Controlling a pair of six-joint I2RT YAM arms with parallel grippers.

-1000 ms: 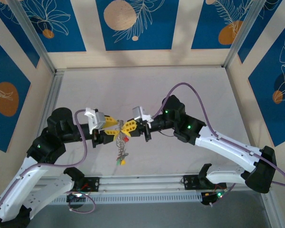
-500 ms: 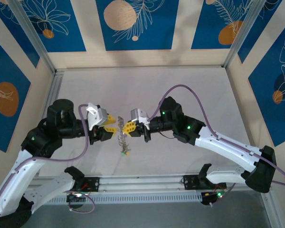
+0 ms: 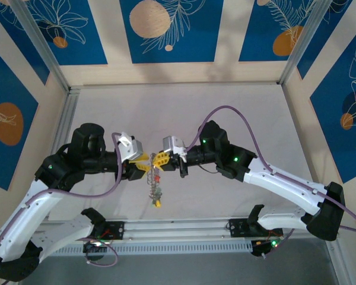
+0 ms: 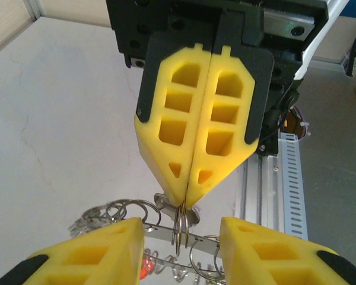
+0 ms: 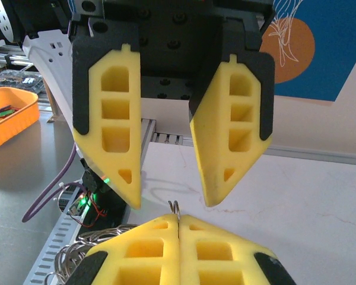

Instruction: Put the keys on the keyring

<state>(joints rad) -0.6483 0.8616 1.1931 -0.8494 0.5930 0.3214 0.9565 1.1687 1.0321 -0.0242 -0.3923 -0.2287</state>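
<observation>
Right gripper (image 4: pixel 181 200) first: we see its two yellow foam fingers pressed flat against each other, with no gap between them, and their tips pinch the top of the keyring (image 4: pixel 180 227), a thin wire ring that hangs straight down from the pinch. In the right wrist view a short arc of that wire pokes up just past the closed tips.

Left gripper (image 5: pixel 172 200) faces the keyring from the opposite side. Its fingers (image 5: pixel 107 136) stand partly apart, one on each side of the keyring. We cannot see either pad touching the wire, so we read these jaws as open with nothing held.

Below the keyring, more small wire rings and a short metal link bunch together, and a red glow shows among them in the left wrist view. From above, the keys (image 3: pixel 156 191) dangle in a loose string under the keyring, with a red head near the top and yellow and green heads at the bottom end. We cannot tell from these views whether the lowest key touches the table (image 3: pixel 237 113).

Farther out from the keyring, a purple cable (image 3: pixel 225 109) arcs over the right arm, and a slotted aluminium rail (image 3: pixel 184 228) runs along the near edge of the table. Beyond that edge, well away from the keyring, the right wrist view shows an orange tray (image 5: pixel 12 116) with small items inside.
</observation>
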